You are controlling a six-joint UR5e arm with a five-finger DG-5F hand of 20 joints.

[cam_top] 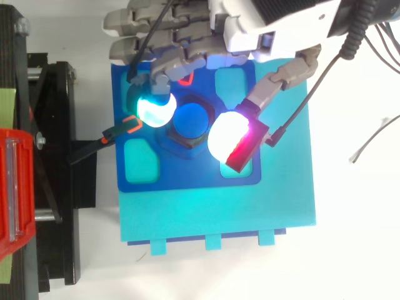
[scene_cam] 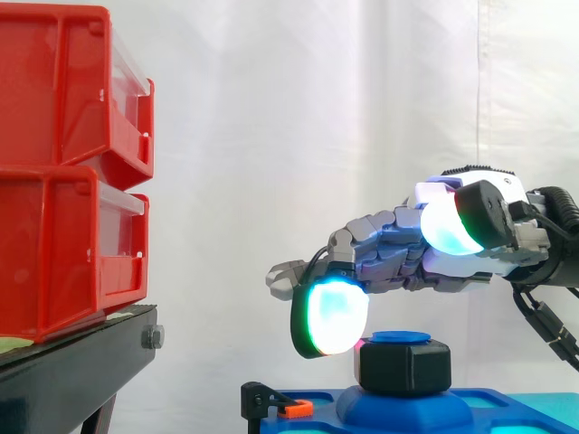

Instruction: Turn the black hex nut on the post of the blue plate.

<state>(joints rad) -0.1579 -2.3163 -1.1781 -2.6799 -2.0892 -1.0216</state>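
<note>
Hand point(scene_cam: 425, 262) relaxed, holding nothing; black hex nut point(scene_cam: 403, 366) sits just beneath it. Risk: thumb pad point(scene_cam: 448, 226) rides high, so closing now may pinch above the post point(scene_cam: 401, 337) and miss the nut.

White worktop point(cam_top: 356, 250): carries all items.
Cyan board point(cam_top: 219, 215): flat on worktop, right of centre in top view, small tabs along lower edge.
Blue plate point(cam_top: 190, 178): flat on cyan board, covering its upper left part in top view, rounded pockets in its face.
Black stand point(cam_top: 59, 187): on worktop just left of board, at left edge of top view.
Side view: black shelf point(scene_cam: 81, 348) of stand bears two red bins point(scene_cam: 63, 244), stacked one upon other. Pale green sheet point(scene_cam: 11, 344) under lower bin.
</note>
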